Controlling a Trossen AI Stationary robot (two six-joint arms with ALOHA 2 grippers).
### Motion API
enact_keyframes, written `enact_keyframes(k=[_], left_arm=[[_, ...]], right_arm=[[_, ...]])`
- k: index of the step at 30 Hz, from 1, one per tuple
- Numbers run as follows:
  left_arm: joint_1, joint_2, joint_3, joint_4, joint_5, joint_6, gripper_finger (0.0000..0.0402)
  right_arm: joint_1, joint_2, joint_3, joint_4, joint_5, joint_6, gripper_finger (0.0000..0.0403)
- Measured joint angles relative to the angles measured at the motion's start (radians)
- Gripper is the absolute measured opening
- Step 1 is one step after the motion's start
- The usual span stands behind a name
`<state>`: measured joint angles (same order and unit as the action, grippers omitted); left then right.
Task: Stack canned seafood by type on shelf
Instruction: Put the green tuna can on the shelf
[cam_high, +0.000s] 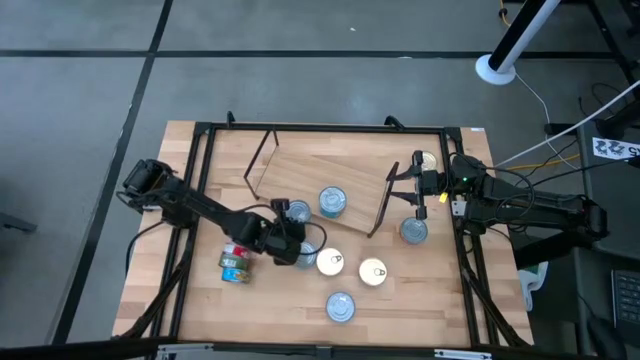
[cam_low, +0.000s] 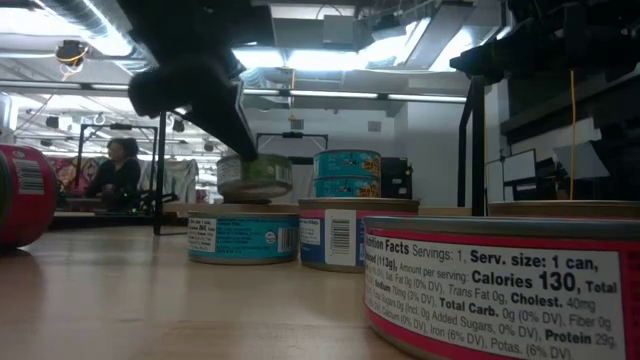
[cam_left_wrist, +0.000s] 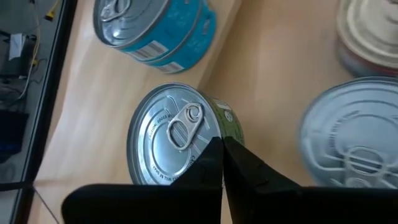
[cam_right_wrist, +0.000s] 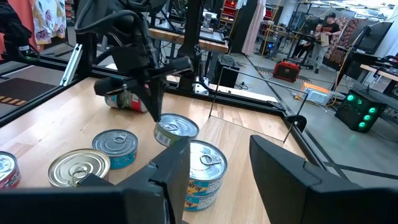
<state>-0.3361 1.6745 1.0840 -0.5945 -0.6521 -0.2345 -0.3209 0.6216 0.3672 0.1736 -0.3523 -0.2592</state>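
high view | left pincer (cam_high: 290, 235) clenched on green-label tin (cam_left_wrist: 177, 134) | right pincer (cam_high: 418, 187) released, over shelf (cam_high: 320, 170)

- Tin (cam_left_wrist: 177, 134), centre frame: shiny brushed metal lid, glossy green paper label.
- Shelf (cam_high: 325, 175): smooth, pale matt wood.
- Counter (cam_high: 420, 300): light wood, matt.

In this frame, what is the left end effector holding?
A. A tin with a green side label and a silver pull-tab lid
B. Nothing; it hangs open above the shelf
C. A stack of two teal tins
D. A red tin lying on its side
A. The left end effector is shut on the green-labelled tin, its fingers pinching the rim of the silver lid, and the low view shows that tin lifted above the tins on the table.
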Motion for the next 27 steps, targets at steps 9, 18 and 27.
enact_keyframes(k=[9,18,27], left_arm=[[0.084,0.000,0.000,0.001,0.000,0.087,0.0000],[0.155,0.000,0.000,0.017,0.034,0.145,0.0000],[0.186,0.000,0.000,0.136,0.080,0.240,0.0000]], right_arm=[[0.000,0.000,0.000,0.000,0.000,0.000,0.0168],[0.000,0.000,0.000,0.000,0.000,0.000,0.0168],[0.000,0.000,0.000,0.000,0.000,0.000,0.0168]])
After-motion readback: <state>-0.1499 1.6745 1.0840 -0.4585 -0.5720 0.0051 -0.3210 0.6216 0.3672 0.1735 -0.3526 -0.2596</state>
